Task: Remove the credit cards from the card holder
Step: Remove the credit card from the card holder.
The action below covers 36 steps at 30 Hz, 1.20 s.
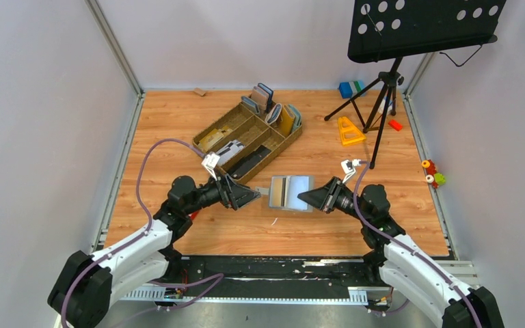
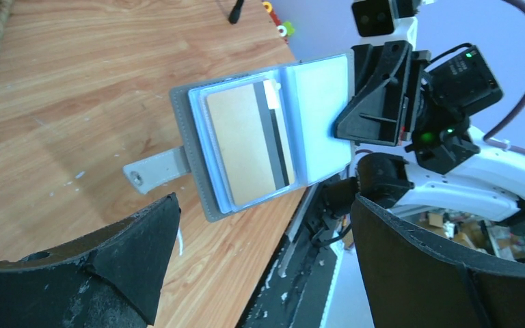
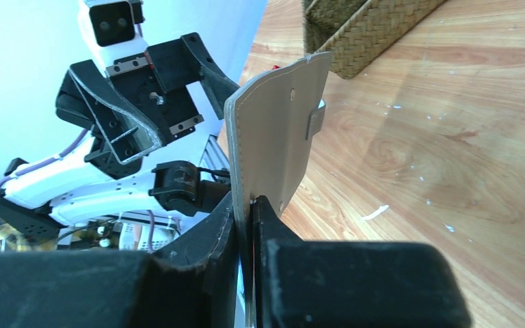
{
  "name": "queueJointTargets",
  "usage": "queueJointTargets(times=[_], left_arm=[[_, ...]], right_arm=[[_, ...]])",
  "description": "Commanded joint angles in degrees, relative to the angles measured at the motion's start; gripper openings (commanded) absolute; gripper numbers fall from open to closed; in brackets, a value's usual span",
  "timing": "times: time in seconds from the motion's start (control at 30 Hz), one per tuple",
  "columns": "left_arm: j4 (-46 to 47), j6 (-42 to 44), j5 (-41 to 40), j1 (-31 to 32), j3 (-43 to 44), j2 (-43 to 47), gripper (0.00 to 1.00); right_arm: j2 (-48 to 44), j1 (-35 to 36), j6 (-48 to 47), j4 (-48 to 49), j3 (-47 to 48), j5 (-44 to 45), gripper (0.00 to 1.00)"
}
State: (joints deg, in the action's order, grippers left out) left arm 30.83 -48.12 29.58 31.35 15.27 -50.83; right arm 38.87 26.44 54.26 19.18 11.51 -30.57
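The grey card holder (image 1: 290, 193) is held open above the table near the middle. My right gripper (image 1: 307, 197) is shut on its right edge. In the right wrist view its grey outer face (image 3: 273, 143) stands up from between the closed jaws (image 3: 251, 225). In the left wrist view the light blue inside faces (image 2: 266, 140) show, with a tan card with a dark stripe (image 2: 246, 140) in the left slot and the strap tab (image 2: 154, 171) sticking out. My left gripper (image 1: 254, 196) is open and empty, just left of the strap tab (image 1: 262, 190), not touching it.
A brown woven compartment tray (image 1: 246, 137) with upright wallets stands behind the arms. A music stand tripod (image 1: 383, 96), a yellow triangle (image 1: 348, 130) and small toys (image 1: 432, 174) are at the back right. The table's black front rail (image 1: 280, 270) lies below the holder.
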Motion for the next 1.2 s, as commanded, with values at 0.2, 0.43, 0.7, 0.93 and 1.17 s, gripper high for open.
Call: queueJointTargets(times=[0.2,0.43,0.7,0.93,1.17], left_arm=[[17.73,-9.12,5.22,-0.33,-1.09,-6.80,1.00],[19.74,-10.11,4.77,-0.33,-1.45,-10.47,0.99],[1.82,-0.36,0.93,-1.12,3.38,-7.13,1.00],[8.45,-7.17,5.28,-1.56,0.34,-6.59,1.00],[18.30,-14.24,6.84,-1.24,-4.56,-7.73,1.00]], right_arm=[[2.11,-0.20,7.05,11.50,3.05,-4.63,0.00],[1.62,-0.16,9.79,13.25,3.85,-5.91,0.00],[1.26,-0.17,11.31,14.23,4.14,-7.83,0.00],[1.50,-0.18,9.88,14.47,4.88,-6.68,0.00],[4.46,-0.16,10.35,18.06,5.84,-6.96,0.00]])
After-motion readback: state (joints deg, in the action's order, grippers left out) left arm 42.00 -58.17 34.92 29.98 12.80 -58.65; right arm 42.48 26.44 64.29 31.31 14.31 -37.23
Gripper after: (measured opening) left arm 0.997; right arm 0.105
